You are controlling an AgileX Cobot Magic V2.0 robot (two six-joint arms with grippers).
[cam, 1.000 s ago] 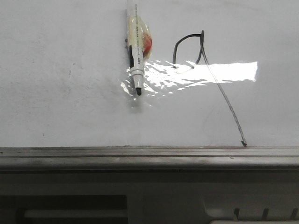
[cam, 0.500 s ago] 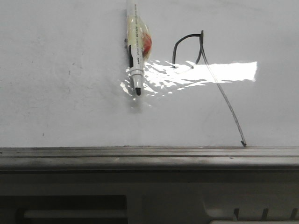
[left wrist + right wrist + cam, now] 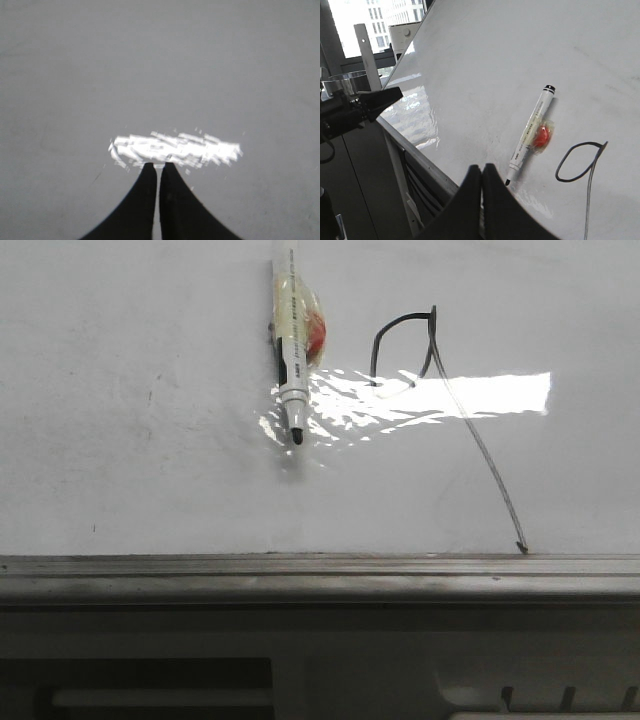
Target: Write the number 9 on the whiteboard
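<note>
Black and narrow, your left gripper (image 3: 158,167) shows its two fingers pressed together with only a hairline slit between them, nothing caught in it. It hangs over bare board, just short of a bright patch of glare (image 3: 175,150). Your right gripper (image 3: 481,170) looks the same in its wrist view: fingers closed against each other, empty, tips pointing toward the marker (image 3: 529,134) but not touching it.

The marker lies on the whiteboard (image 3: 140,390), uncapped, its dark tip toward the lower rail. Clear tape and a red-orange blob (image 3: 314,332) sit against its barrel; you cannot tell from these views what the blob is. In the front view the marker rests to the left of the number 9 (image 3: 440,390), well apart from it.

The number 9 is drawn in thin black line: a small loop at the top, closed at its lower edge, and a long slanted tail that greys out and ends right at the grey metal rail (image 3: 320,565). A window reflection (image 3: 480,393) crosses the loop's base.

The board is glossy and faintly smudged. Below the rail runs a grey ledge (image 3: 320,640) with slots. In the right wrist view you see the other arm (image 3: 360,107) off the board's edge, and windows (image 3: 375,25) with buildings beyond.
</note>
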